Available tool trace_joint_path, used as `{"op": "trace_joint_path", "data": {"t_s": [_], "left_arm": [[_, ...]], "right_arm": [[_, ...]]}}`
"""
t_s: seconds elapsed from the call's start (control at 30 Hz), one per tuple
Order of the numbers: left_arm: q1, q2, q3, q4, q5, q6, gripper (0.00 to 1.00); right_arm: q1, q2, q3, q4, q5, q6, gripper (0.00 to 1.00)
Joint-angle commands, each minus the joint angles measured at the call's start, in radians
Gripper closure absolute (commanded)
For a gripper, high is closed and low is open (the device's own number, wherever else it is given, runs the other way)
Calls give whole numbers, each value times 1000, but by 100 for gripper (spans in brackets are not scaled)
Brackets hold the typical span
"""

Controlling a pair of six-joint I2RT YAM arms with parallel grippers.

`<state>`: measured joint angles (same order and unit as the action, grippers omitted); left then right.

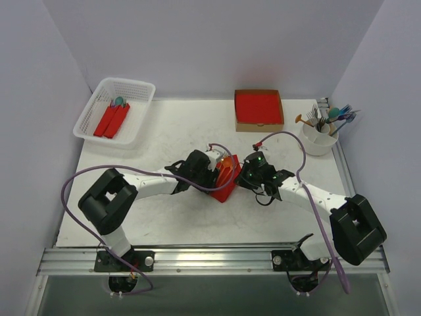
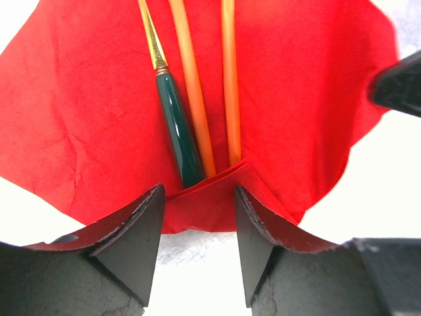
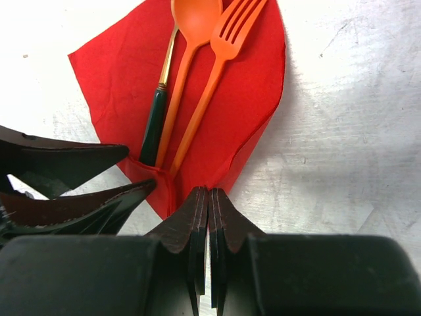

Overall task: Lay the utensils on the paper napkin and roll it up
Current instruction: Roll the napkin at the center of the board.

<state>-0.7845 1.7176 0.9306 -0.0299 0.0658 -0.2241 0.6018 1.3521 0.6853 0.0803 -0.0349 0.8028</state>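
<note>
**Item 1: paper napkin** (image 3: 112,72). One red sheet is being shown lying open near the middle of the table (image 1: 164,131), between the two grippers. Its corner nearest the arms is being shown folded back against the handle ends of the utensils.

**Item 2: utensils, three.** All are being carried on the napkin, side by side and close together, handles pointing toward the fold.
- An orange spoon (image 3: 195,16).
- An orange fork (image 3: 230,39).
- A green-handled utensil (image 2: 176,125) with a gold-coloured shank. Its working end is being hidden, so its kind cannot be told.

**Item 3: left gripper** (image 2: 198,197). The jaws are being held apart, partway open, astride the folded corner. Nothing is being clamped between them. A lip of red paper is being seen lying against one finger (image 2: 253,257).

**Item 4: right gripper** (image 3: 208,197). The fingers are being held nearly together, with the tips set at the napkin's edge just beside the fold. Some paper is being pinched between them.

**Item 5: surroundings**, all well apart from the napkin.
- A white basket (image 1: 131,84) at the far left, in which red rolls (image 1: 112,120) are being stored.
- A cardboard box (image 1: 258,126) at the far edge, in which a red stack (image 1: 258,105) is being held.
- A white cup (image 1: 318,143) at the far right, in which spare utensils (image 1: 332,117) are being stood upright.
</note>
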Motion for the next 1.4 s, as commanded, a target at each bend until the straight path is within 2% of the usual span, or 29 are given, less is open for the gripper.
{"op": "trace_joint_path", "data": {"t_s": [0.0, 0.73, 1.03, 1.07, 1.1, 1.13, 1.37], "left_arm": [[1, -55, -12, 73, 43, 12, 45], [16, -84, -36, 54, 75, 61, 40], [14, -72, -49, 81, 34, 75, 40], [14, -70, -49, 84, 29, 75, 40], [14, -67, -44, 87, 26, 74, 40], [11, -67, -41, 88, 23, 72, 40], [8, -55, -22, 102, 28, 60, 40]], "right_arm": [[-11, 5, -16, 21, 4, -17, 100], [-46, -1, -66, 39, -17, -28, 100], [-48, 10, -69, 62, -46, -39, 100], [-48, 12, -69, 62, -51, -43, 88], [-48, 7, -69, 61, -51, -43, 82], [-46, 2, -69, 53, -51, -47, 72], [-42, -106, -66, 58, -91, -143, 68]]}}
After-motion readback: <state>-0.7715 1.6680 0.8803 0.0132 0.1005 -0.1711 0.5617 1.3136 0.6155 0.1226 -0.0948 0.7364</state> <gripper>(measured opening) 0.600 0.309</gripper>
